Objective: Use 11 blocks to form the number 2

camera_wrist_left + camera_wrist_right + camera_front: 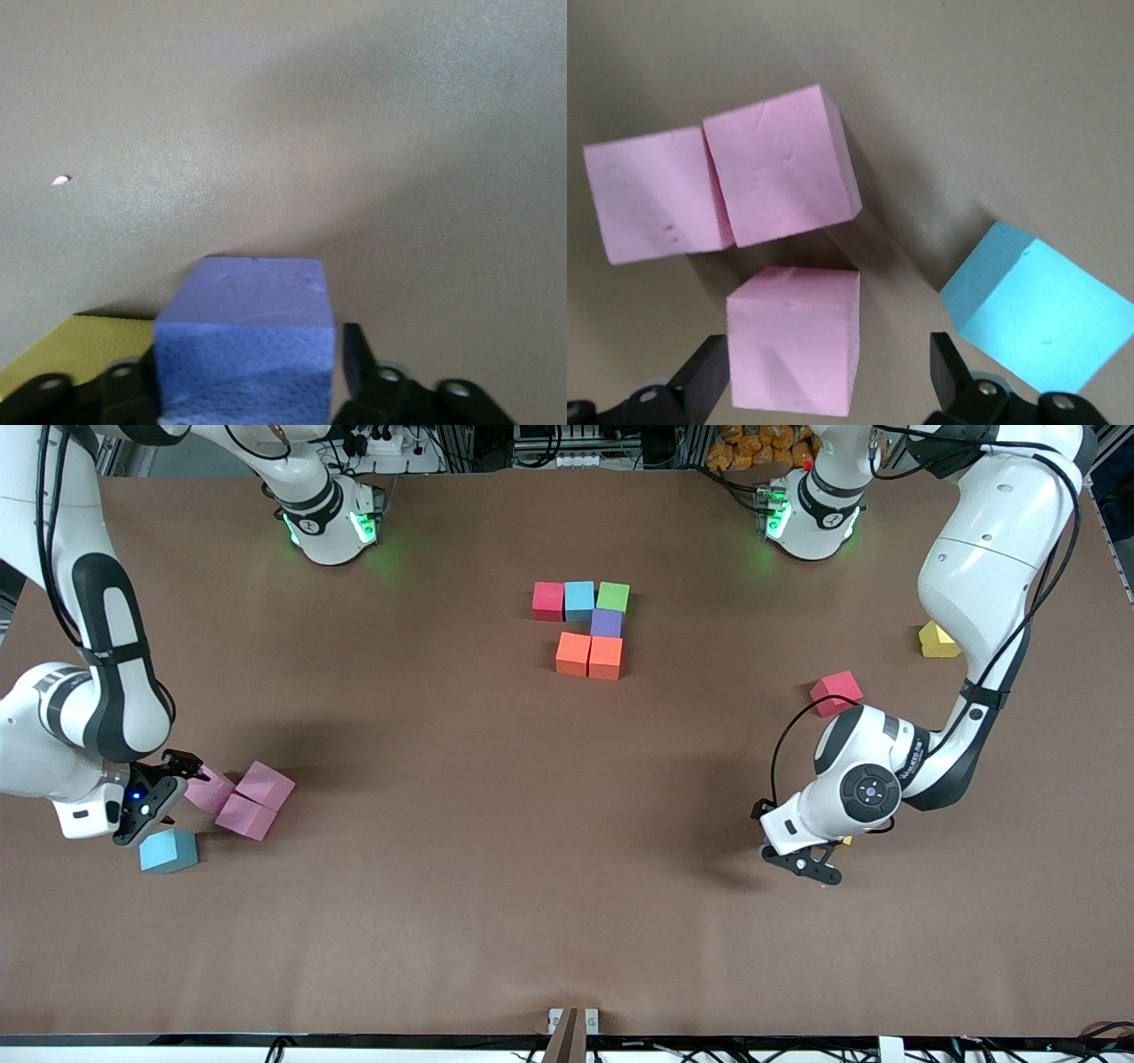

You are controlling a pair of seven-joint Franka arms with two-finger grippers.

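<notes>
pattern: six matte foam cubes [588,626] touching at the middle of the surface's far part, red, light blue, green in a row, purple, two orange nearer camera.
strays: three pink cubes [244,797], light blue cube [168,851] at 8 o'clock; red cube [835,693], yellow cube [937,640] at 3 o'clock.

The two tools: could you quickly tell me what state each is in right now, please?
Left tool: closing around a purple block, beside a yellow block.
Right tool: open, above a pink block.
</notes>
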